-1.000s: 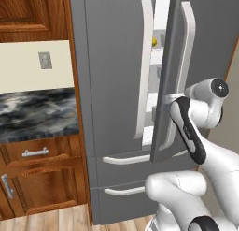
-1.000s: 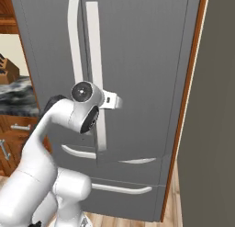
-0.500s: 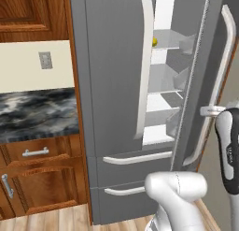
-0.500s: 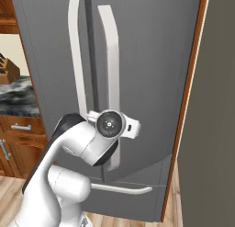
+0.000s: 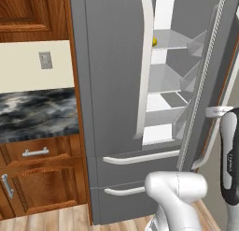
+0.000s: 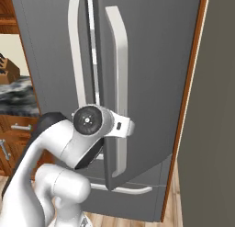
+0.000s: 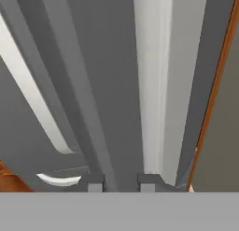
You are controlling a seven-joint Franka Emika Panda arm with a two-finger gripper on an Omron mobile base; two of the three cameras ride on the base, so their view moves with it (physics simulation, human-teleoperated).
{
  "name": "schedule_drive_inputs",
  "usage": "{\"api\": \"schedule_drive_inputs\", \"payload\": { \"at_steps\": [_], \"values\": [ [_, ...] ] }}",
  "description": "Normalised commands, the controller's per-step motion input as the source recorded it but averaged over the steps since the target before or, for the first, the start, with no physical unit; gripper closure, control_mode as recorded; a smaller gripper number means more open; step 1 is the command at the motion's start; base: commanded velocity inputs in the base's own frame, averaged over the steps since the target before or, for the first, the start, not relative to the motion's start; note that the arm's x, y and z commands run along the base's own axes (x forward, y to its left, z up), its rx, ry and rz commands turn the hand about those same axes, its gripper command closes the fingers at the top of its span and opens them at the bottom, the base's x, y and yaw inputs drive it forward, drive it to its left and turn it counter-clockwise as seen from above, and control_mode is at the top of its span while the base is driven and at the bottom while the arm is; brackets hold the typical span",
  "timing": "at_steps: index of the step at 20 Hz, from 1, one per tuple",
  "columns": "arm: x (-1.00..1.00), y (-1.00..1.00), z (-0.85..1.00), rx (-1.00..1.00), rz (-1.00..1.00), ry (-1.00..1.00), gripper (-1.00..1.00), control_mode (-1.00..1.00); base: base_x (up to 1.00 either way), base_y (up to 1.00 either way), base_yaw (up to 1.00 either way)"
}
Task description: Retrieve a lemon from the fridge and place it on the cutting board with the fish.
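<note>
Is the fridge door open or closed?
Open. The right fridge door is swung out, and the white shelves and lemon show inside.

A lemon (image 5: 154,41) lies on the fridge's top glass shelf (image 5: 175,38).

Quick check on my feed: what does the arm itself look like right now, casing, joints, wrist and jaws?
The arm has a glossy white rounded casing with dark charcoal bands at the joints. Its wrist ends in a round dark grey cap ringed in white, with small screw marks. A dark forearm panel carries faint lettering. The gripper has two small, square dark grey tips. No loose cables show.
</note>
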Motion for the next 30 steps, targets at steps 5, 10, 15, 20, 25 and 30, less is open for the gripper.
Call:
{"api": "schedule_drive_inputs", "payload": {
  "at_steps": [5, 10, 15, 20, 25, 30],
  "values": [
    [-0.52, 0.10, 0.39, -0.12, -0.21, 0.00, -1.00, -1.00, 0.00, 0.00, 0.00],
    [-0.39, 0.28, 0.55, -0.25, -0.21, 0.10, -1.00, -1.00, 0.00, 0.00, 0.00],
    [0.12, 0.81, -0.01, -0.38, -0.06, 0.28, -1.00, -1.00, 0.00, 0.00, 0.00],
    [0.35, 0.69, -0.51, -0.26, -0.01, 0.23, -1.00, -1.00, 0.00, 0.00, 0.00],
    [0.33, 0.03, -0.43, -0.13, -0.03, 0.30, -1.00, -1.00, 0.00, 0.00, 0.00],
    [0.62, -0.03, 0.00, -0.16, -0.07, 0.79, -1.00, -1.00, 0.00, 0.00, 0.00]
  ]
}}
